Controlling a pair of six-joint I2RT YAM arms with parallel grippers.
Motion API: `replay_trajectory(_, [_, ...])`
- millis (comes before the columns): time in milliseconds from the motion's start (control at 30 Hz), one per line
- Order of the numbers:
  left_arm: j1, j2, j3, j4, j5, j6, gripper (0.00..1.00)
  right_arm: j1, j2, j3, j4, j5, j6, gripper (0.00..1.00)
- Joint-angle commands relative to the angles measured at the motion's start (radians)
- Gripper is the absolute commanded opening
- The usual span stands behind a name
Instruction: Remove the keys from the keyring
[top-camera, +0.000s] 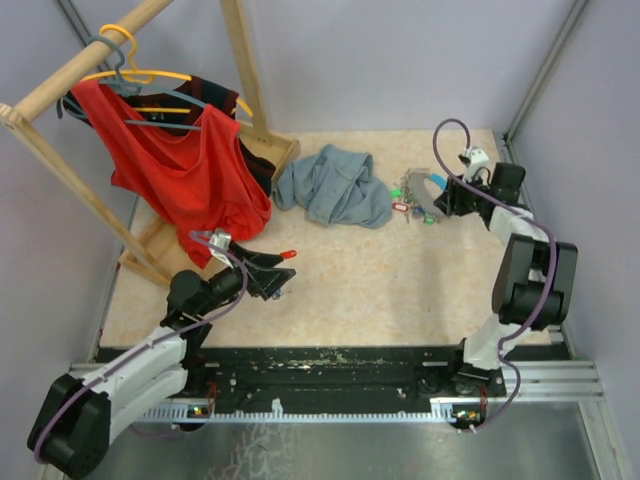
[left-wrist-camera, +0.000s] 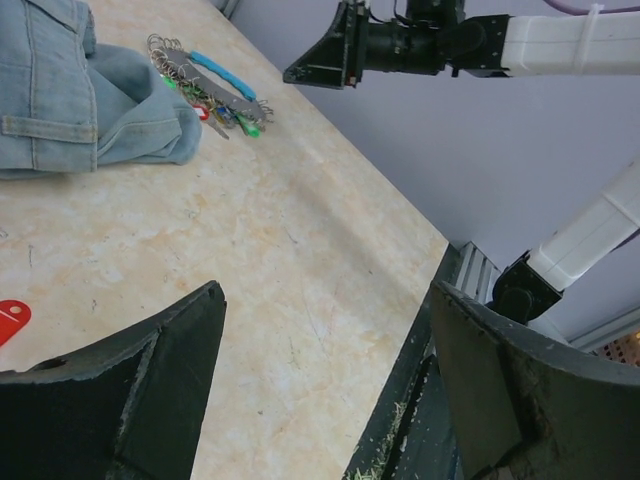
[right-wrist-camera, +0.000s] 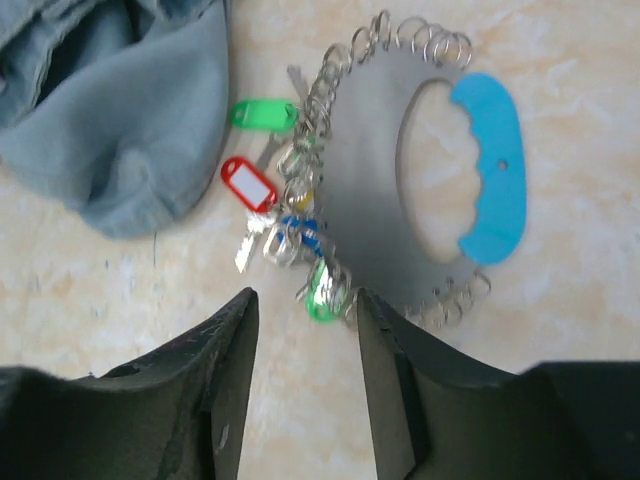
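Probably the right end effector (right-wrist-camera: 303, 330), jaws narrowly parted and empty over the keys (right-wrist-camera: 285, 215) bunched on the keyring (right-wrist-camera: 375, 200) at the worktop's (top-camera: 380, 280) far right beside the denim cloth (right-wrist-camera: 120, 120), hovers above the ring, while the left end effector (left-wrist-camera: 325, 330) sits wide, empty, near left.

One keyring (right-wrist-camera: 365, 210) near the surface's (top-camera: 400, 290) far right edge carries five keys (right-wrist-camera: 248, 185): two green, one red, one blue, one yellow. One more red key (top-camera: 289, 254) lies toward the near left. One grey-blue garment (top-camera: 330, 185), one red garment (top-camera: 180, 165). Two hands: left hand (left-wrist-camera: 325, 295), right hand (right-wrist-camera: 305, 300).
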Motion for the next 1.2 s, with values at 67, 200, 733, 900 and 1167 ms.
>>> replay_trajectory(67, [0.004, 0.012, 0.072, -0.078, 0.015, 0.068, 0.87, -0.023, -0.345, -0.085, -0.172, -0.161, -0.240, 0.61])
replay_trajectory(200, [0.005, -0.026, 0.096, -0.105, -0.036, 0.073, 0.89, -0.023, -0.542, -0.110, -0.193, -0.265, -0.195, 0.82])
replay_trajectory(733, [0.006, -0.201, 0.449, -0.551, -0.094, 0.170, 1.00, -0.023, -0.841, 0.073, -0.232, -0.230, 0.319, 0.99])
replay_trajectory(900, [0.006, -0.256, 0.528, -0.696, -0.139, 0.256, 1.00, -0.023, -0.842, 0.157, -0.279, -0.142, 0.451, 0.99])
replay_trajectory(1167, [0.006, -0.281, 0.652, -0.818, -0.112, 0.338, 1.00, -0.023, -0.827, 0.162, -0.200, -0.384, 0.491, 0.99])
